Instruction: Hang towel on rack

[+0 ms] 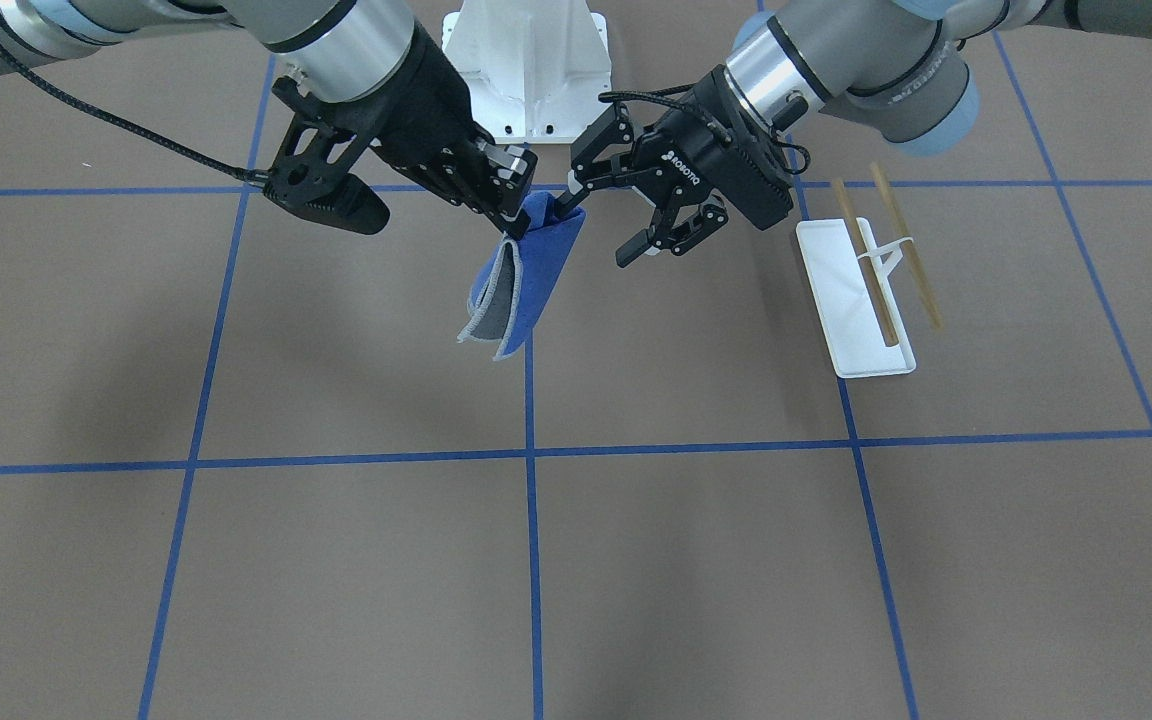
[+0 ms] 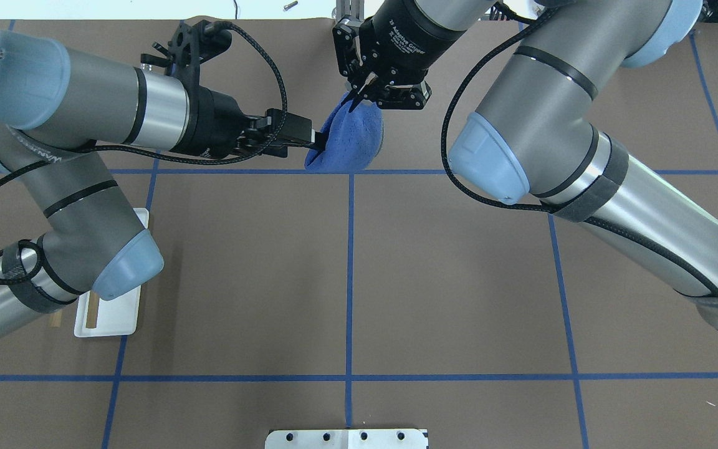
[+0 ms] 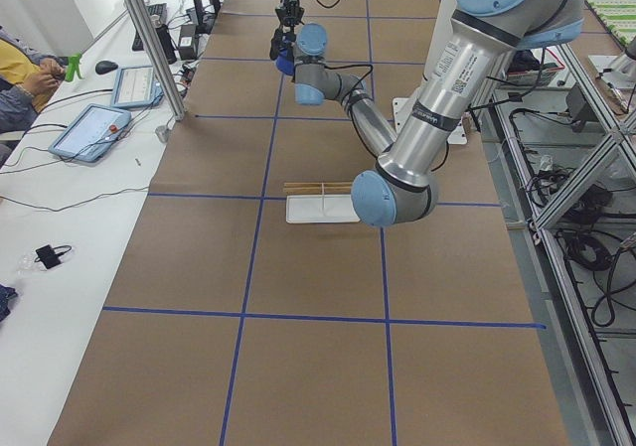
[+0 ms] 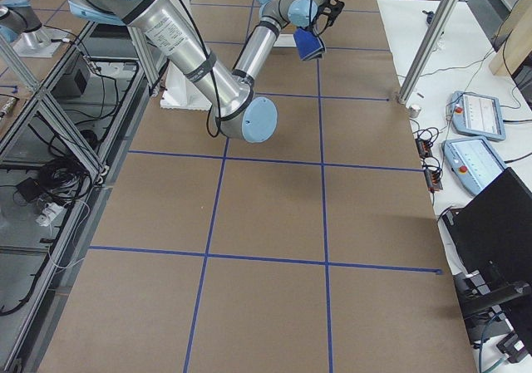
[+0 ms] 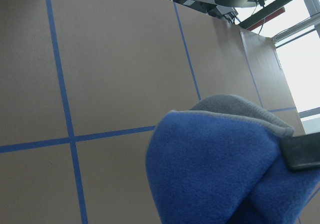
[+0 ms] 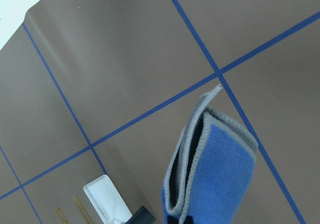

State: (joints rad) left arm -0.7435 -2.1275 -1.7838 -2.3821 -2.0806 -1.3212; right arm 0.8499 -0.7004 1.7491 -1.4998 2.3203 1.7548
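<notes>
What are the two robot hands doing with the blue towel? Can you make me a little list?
towel: blue, folded, hanging in the air above the table
right gripper: jaws shut on the towel's top edge
left gripper: jaws open, one fingertip at the towel's upper corner
rack: stands on the table on the robot's left side, apart from the towel
bars: two wooden ones, both bare
job: towel not yet on the rack
</notes>
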